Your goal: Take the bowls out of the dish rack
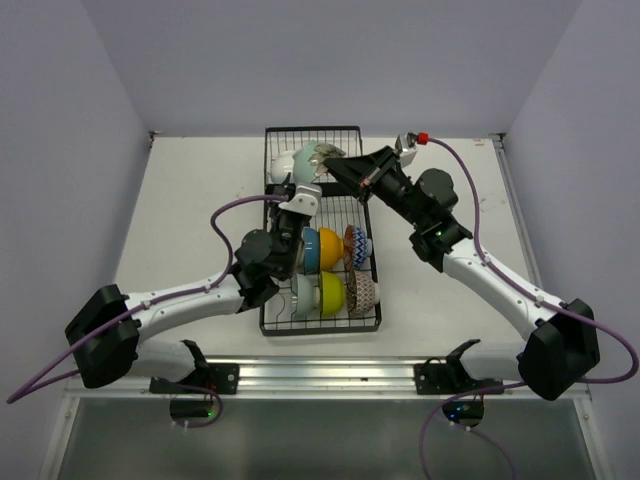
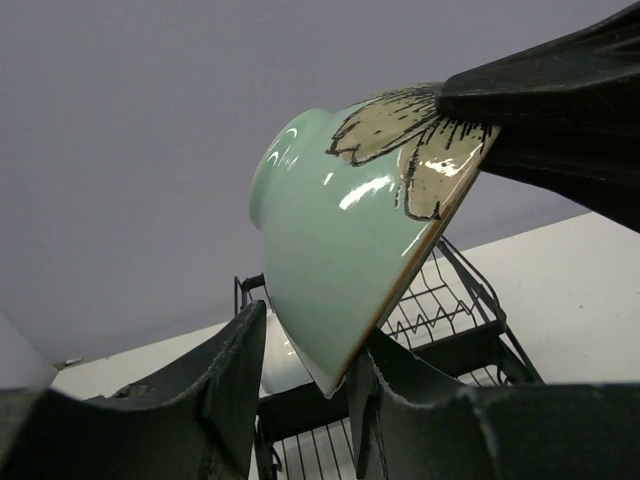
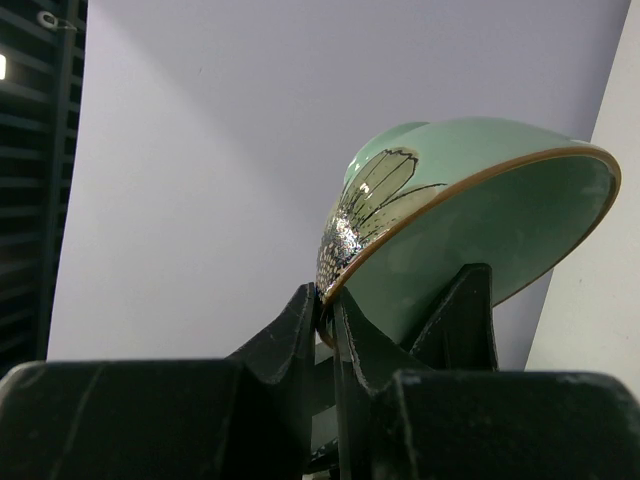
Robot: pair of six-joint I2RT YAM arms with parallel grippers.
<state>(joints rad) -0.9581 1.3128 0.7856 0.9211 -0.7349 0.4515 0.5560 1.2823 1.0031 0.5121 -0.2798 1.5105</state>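
Note:
My right gripper (image 1: 337, 166) is shut on the rim of a pale mint green bowl (image 1: 318, 157) with a flower drawing and holds it tilted above the far section of the black dish rack (image 1: 270, 322). The right wrist view shows the rim pinched between the fingers (image 3: 328, 305) of the bowl (image 3: 470, 230). My left gripper (image 2: 305, 370) is open, its fingers straddling the lower rim of that bowl (image 2: 340, 260). A white bowl (image 1: 285, 165) stands in the rack behind it. Several more bowls stand in the near section.
In the rack's near section stand a blue bowl (image 1: 308, 250), an orange one (image 1: 329, 247), a blue zigzag one (image 1: 357, 244), a pale one (image 1: 302, 293), a yellow-green one (image 1: 333, 292) and a brown zigzag one (image 1: 363, 292). Walls enclose the white table (image 1: 190, 220).

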